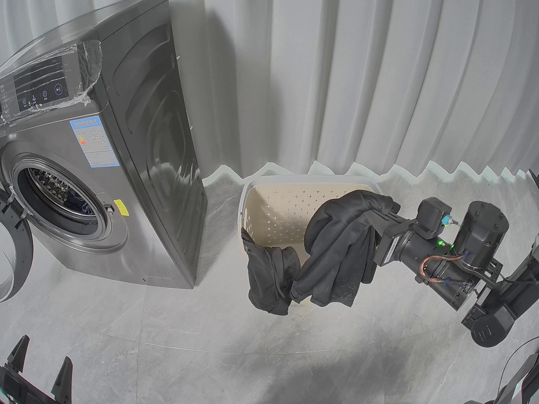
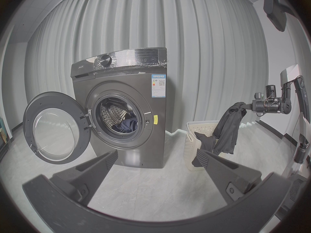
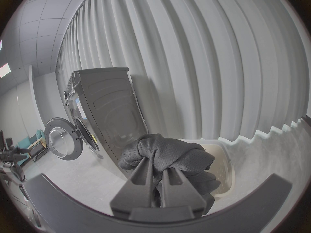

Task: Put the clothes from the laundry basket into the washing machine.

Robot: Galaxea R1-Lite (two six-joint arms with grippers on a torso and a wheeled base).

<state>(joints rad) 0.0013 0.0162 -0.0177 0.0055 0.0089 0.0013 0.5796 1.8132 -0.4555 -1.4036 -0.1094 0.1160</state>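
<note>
Dark garment [image 1: 337, 248] hangs lengthwise downward from clamped right gripper [image 3: 157, 167] (left gripper [image 2: 156, 154] open).

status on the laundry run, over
Right gripper shut on dark garment above laundry basket. Left gripper open, low. Washing machine door open. Second dark piece draped over basket rim, touching held garment; may drag.

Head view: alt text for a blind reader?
The right gripper holds a dark garment above the cream laundry basket, more dark cloth draped over its rim. Left of it, the washing machine stands with its door open.
</note>
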